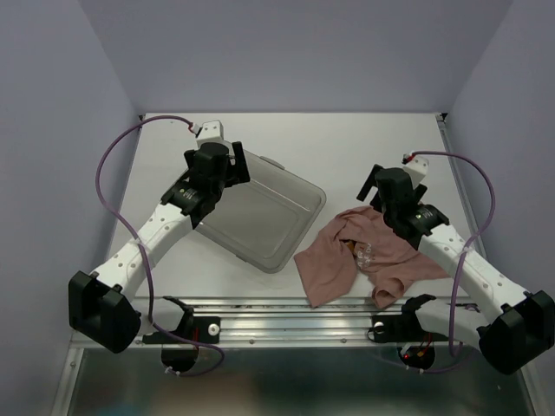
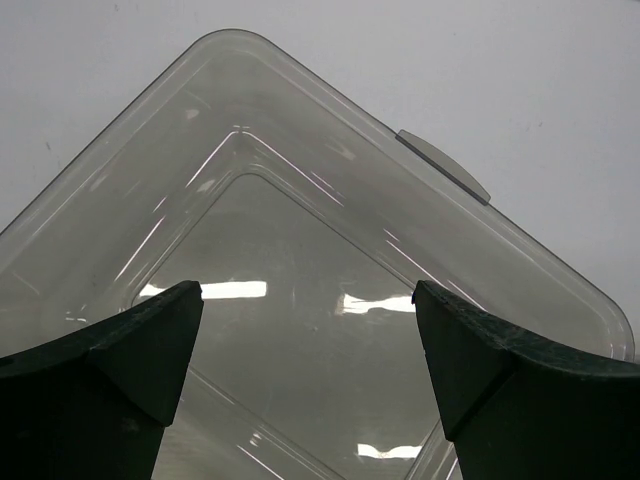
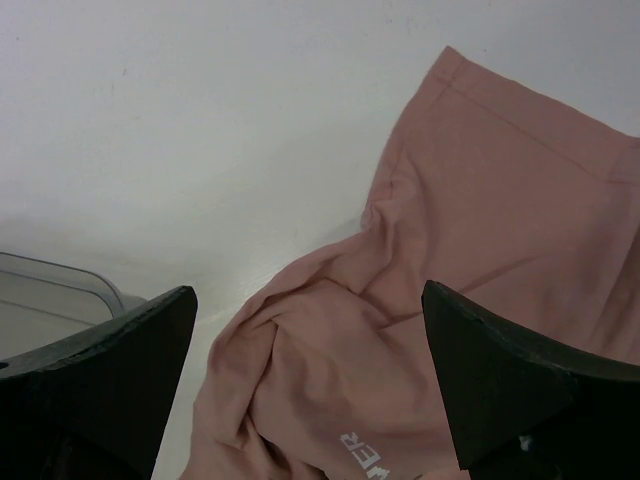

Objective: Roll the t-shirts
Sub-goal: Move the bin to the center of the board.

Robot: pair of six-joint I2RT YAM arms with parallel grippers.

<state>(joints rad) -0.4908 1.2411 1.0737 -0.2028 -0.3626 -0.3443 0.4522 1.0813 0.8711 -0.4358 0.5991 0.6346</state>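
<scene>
Directly beneath the right gripper (image 3: 310,300), whose jaws stand spread wide with nothing between them, lies the dusty-pink t-shirt (image 3: 480,250), crumpled on the white bench (image 1: 347,143). From this gripper's own camera the cloth fills the space under and between its fingers and runs on past the right finger, where a stitched hem lies flat against the bench. A few white printed letters show on the fabric low between the fingers. The fingertips are well above the cloth, not touching it. Beyond the left finger of that gripper, a corner of the clear grey bin (image 1: 260,221) shows, just beside the shirt. The left gripper (image 2: 310,300) hangs over the bin, well apart from the shirt, its jaws likewise spread and empty. Below it the bin sits cornerwise, one corner pointing ahead of the fingers, with a small grey tab (image 2: 443,165) on the rim ahead of the right finger.
</scene>
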